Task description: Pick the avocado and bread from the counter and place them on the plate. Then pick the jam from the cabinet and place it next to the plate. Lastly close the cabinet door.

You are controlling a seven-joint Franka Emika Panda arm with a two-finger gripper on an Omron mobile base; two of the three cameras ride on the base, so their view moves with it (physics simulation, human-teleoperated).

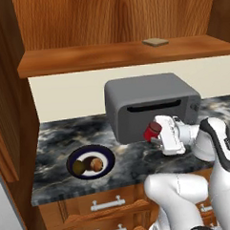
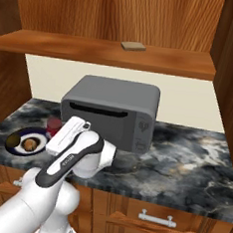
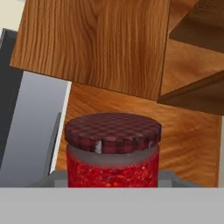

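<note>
My gripper [image 1: 155, 135] is shut on the jam [image 1: 151, 130], a small red jar with a darker checked lid, held tilted above the counter [image 1: 56, 139] in front of the grey oven. In the hand view the jam [image 3: 113, 131] stands between my finger tips. The plate [image 1: 90, 149] lies to the left on the counter, with the avocado [image 1: 79, 167] and the bread [image 1: 94, 164] side by side on it. From the right base view the jam [image 2: 54, 125] hangs just beyond the plate [image 2: 12, 148], which holds the bread [image 2: 31, 143]. The cabinet [image 1: 118, 55] above stands open.
A grey toaster oven [image 1: 149, 103] stands on the counter right behind my hand. A flat tan slab [image 1: 155, 41] lies on the cabinet shelf. An open cabinet door [image 1: 7, 118] hangs at the left. Drawers [image 1: 107, 203] run under the counter's front edge.
</note>
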